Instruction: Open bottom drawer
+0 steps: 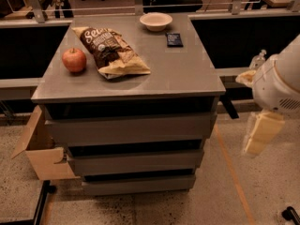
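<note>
the gripper [260, 134] hung right of the cabinet [178, 74], well apart from the bottom drawer [139, 184]; open or closed, i couldn't tell.

The tool [259, 134] hangs blurred at the right, well apart from the table [187, 74], under a white arm [281, 81] cut off by the right edge. The bottom drawer [139, 184] shows only its front; its inside is hidden. A box [40, 149] sits partly behind the table. The dark thing [174, 39] by the bowl [155, 20], perhaps a packet, is too small to tell.
</note>
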`<state>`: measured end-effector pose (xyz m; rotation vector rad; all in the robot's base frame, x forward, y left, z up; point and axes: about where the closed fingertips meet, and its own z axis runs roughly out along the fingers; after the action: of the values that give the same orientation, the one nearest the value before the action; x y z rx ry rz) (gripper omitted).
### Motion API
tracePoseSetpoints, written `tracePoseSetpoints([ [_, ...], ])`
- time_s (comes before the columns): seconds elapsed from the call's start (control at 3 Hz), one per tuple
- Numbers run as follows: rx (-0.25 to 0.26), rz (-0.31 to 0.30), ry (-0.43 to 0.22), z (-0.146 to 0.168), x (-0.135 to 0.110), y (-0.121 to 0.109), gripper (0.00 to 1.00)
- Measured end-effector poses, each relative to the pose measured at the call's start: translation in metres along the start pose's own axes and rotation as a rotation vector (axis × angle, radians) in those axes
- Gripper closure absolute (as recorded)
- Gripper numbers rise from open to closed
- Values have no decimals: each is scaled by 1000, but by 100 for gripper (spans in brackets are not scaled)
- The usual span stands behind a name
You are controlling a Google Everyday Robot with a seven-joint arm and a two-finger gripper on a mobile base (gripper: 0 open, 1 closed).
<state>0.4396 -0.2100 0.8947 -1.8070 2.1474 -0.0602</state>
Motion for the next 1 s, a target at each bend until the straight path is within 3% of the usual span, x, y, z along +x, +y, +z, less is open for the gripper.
tracePoseSetpoints([
  [0.33, -40, -1, -71, 63, 17, 22, 0],
  [0.67, -120, 66, -125, 151, 34, 56, 0],
  [1.0, -120, 65, -125, 150, 34, 56, 0],
])
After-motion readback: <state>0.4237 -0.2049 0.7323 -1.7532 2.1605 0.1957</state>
